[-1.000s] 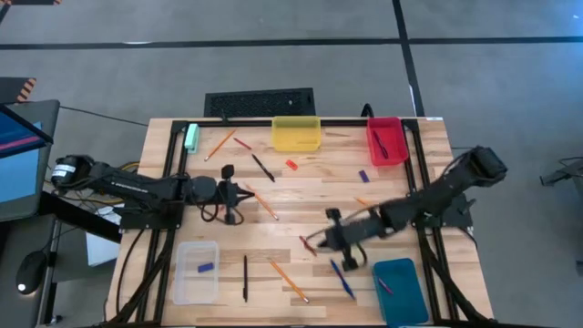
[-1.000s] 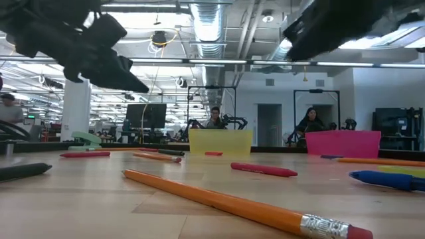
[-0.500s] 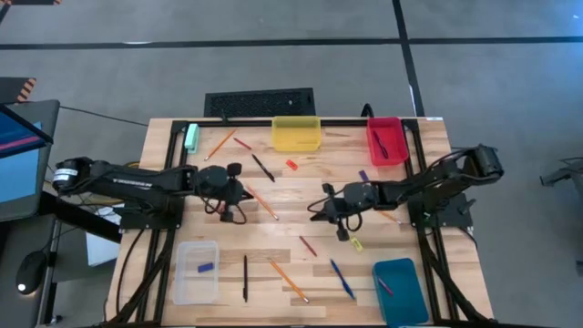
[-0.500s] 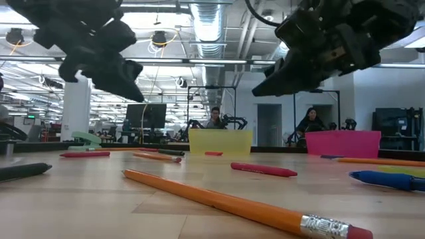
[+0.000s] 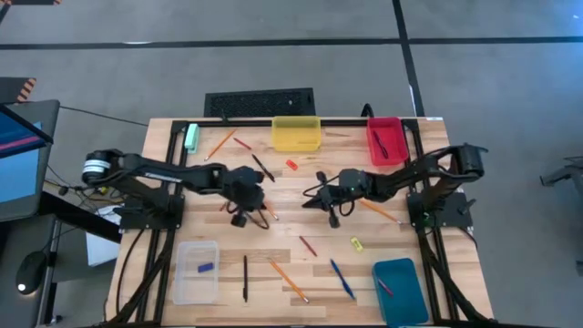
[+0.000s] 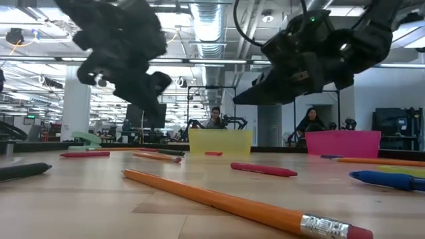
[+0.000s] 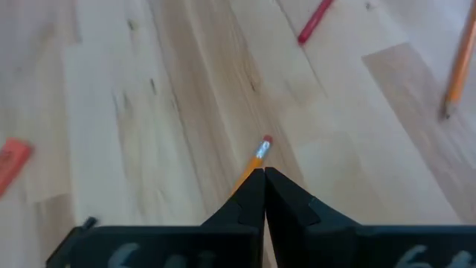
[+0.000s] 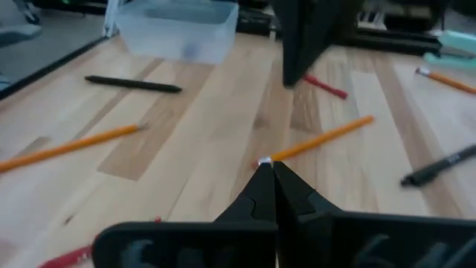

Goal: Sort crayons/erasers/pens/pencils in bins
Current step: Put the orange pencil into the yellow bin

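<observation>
1. Both arms are hanging over the middle of the desk [image 5: 428, 137], a little in front of the yellow bin [image 5: 296, 133], which serves here as the landmark.
2. The left claw [image 5: 258, 202] is hovering in front of the yellow bin and slightly to its left, clenched and carrying nothing; in its wrist view an orange pencil [image 7: 256, 158] is lying on the wood directly under the closed tips.
3. The right claw [image 5: 319, 196] is hovering in front of the yellow bin and slightly to its right, also clenched and empty, with its tips pointing toward the same pencil [image 8: 321, 140].
4. Away from the yellow bin, crayons, pens, pencils and erasers are lying scattered, among them a red crayon [image 5: 308, 245] and a yellow eraser [image 5: 356, 243] well in front of it.
5. Judging from this, the left arm is lining up a pick on the pencil, and sorting is at an early stage.
6. The next move calls for opening the left claw, straddling the pencil across its width, lowering to the wood and closing on it.
</observation>
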Robot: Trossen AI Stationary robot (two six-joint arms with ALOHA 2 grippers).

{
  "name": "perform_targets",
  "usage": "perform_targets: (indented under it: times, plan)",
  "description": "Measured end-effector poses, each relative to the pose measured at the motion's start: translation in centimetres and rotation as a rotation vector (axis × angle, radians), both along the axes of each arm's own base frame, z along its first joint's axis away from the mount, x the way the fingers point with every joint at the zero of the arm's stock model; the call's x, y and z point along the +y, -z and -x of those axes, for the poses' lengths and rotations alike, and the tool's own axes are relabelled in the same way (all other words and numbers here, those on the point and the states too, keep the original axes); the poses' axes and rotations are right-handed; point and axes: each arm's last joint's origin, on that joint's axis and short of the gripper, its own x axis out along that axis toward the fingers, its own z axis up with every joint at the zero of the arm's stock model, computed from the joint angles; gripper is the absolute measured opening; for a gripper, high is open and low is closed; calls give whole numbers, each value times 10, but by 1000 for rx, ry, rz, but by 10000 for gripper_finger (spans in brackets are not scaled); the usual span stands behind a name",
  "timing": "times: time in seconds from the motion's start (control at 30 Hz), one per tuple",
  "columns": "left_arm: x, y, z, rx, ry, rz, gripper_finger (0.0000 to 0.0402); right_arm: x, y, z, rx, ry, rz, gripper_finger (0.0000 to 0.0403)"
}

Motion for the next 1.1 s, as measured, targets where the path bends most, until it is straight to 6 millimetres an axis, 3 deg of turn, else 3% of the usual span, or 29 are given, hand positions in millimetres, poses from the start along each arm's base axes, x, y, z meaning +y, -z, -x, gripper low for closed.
perform_targets:
  times: [0.37, 0.63, 0.87, 1.1]
  plan:
    - [3, 20, -33, 111, 47, -11, 102, 1, 15, -6, 11, -6, -1, 3]
    - [7, 42, -38, 173, 45, -69, 152, 4, 15, -6, 11, -18, 1, 3]
    - [14, 58, -40, 225, 61, -79, 145, 2, 15, -6, 15, -8, 1, 5]
    - [16, 61, -38, 241, 101, -39, 76, 2, 15, -5, 16, -8, 1, 4]
